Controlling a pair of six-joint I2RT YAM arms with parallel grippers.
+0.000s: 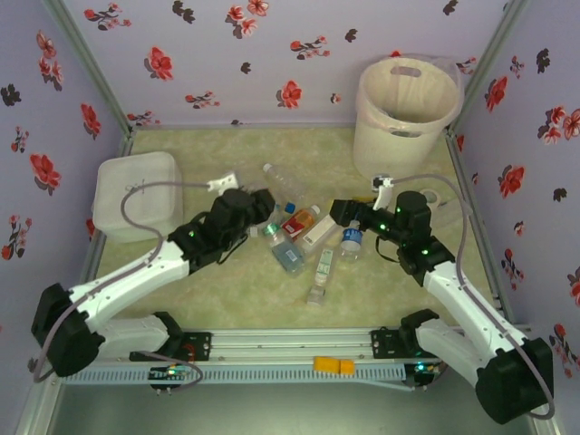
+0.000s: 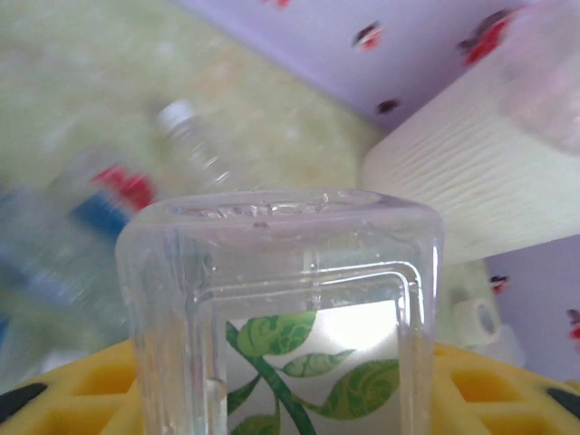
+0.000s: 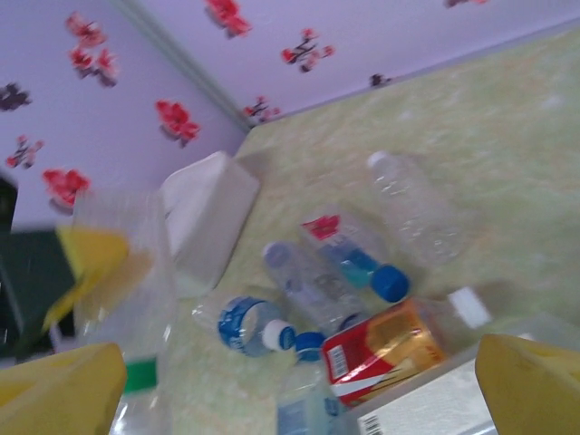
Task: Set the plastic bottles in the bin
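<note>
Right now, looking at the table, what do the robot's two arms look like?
The left arm and right arm have white tube-like links and bulky black joints with small green lights. A grey cable loops along each. The left gripper and right gripper have yellow fingers.

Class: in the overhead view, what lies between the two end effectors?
In the top view, an orange-red bottle and a white-labelled bottle beside it lie between the left end effector and the right end effector.
</note>
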